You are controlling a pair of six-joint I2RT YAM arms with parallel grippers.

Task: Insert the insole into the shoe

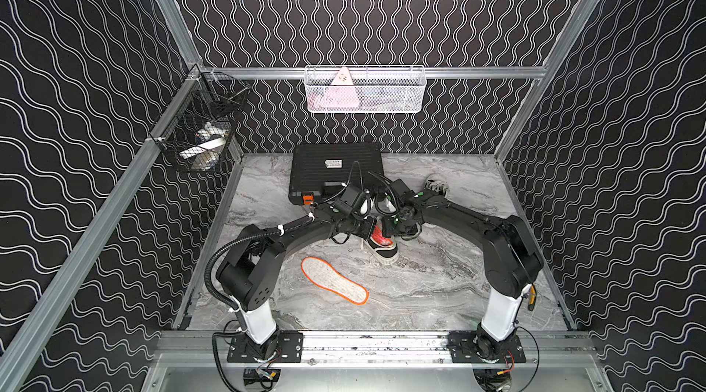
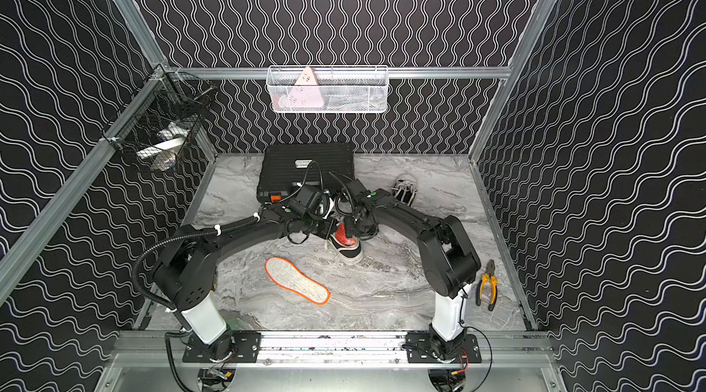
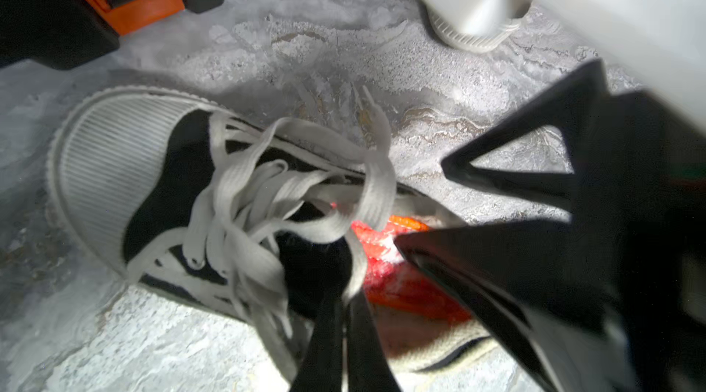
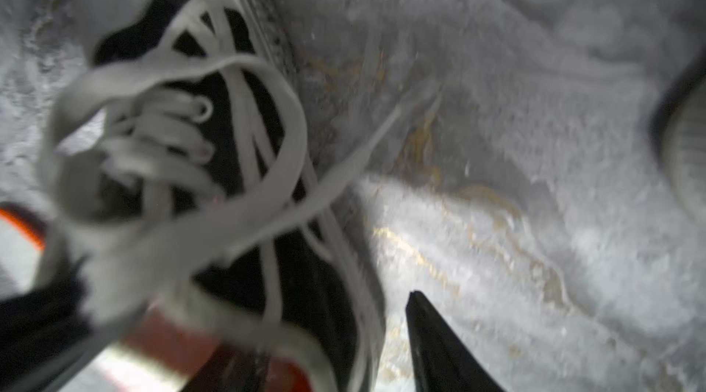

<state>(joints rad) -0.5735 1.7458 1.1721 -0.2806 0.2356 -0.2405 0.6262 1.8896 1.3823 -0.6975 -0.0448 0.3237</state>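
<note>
Both top views: two shoes (image 1: 386,254) (image 1: 435,185), two insoles (image 1: 334,285) (image 1: 380,237); left fingers (image 3: 324,344) pinching shoe, right fingers (image 3: 496,180) apart.

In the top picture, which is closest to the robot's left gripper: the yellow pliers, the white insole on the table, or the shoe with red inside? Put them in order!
From the left gripper, in a top view:
1. shoe, right at its tips, in the middle.
2. white insole, lying flat toward the front.
3. pliers, far off on the right side.

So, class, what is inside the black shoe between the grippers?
Inside the shoe an orange-red insole shows at the opening; its front is hidden under tongue and laces.
</note>
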